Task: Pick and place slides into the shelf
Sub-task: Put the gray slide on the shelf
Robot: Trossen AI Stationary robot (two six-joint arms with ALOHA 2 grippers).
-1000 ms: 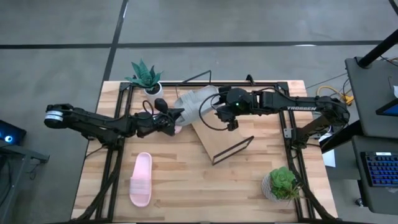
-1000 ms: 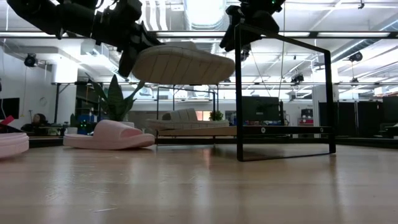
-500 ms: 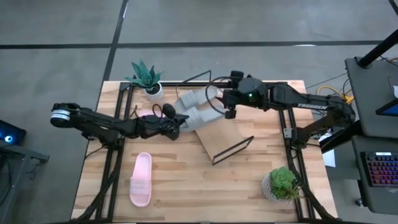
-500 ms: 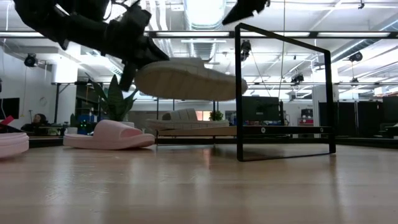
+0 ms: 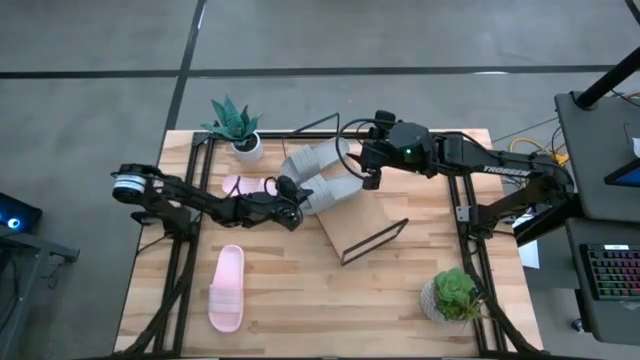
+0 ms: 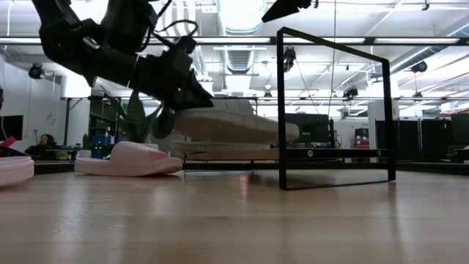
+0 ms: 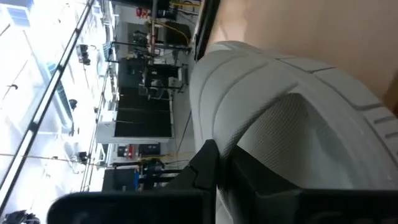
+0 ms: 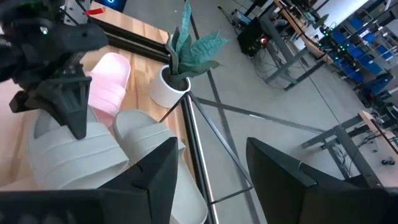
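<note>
Grey foam slide (image 5: 333,189), ribbed strap, pinched by left gripper (image 5: 292,195) on slanted wood shelf (image 5: 362,216), right gripper (image 5: 362,165) spread empty.

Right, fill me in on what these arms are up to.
The left gripper holds a grey slide at the shelf, beside a second grey slide already there. The right gripper hovers open above them. One pink slide lies behind the left arm, another near the table's front.

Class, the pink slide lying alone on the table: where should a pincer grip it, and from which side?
Take the pink slide across its width at the strap, straight down from above: it lies flat, long edges free. The left pincer holds a grey slide; the right pincer is open.
</note>
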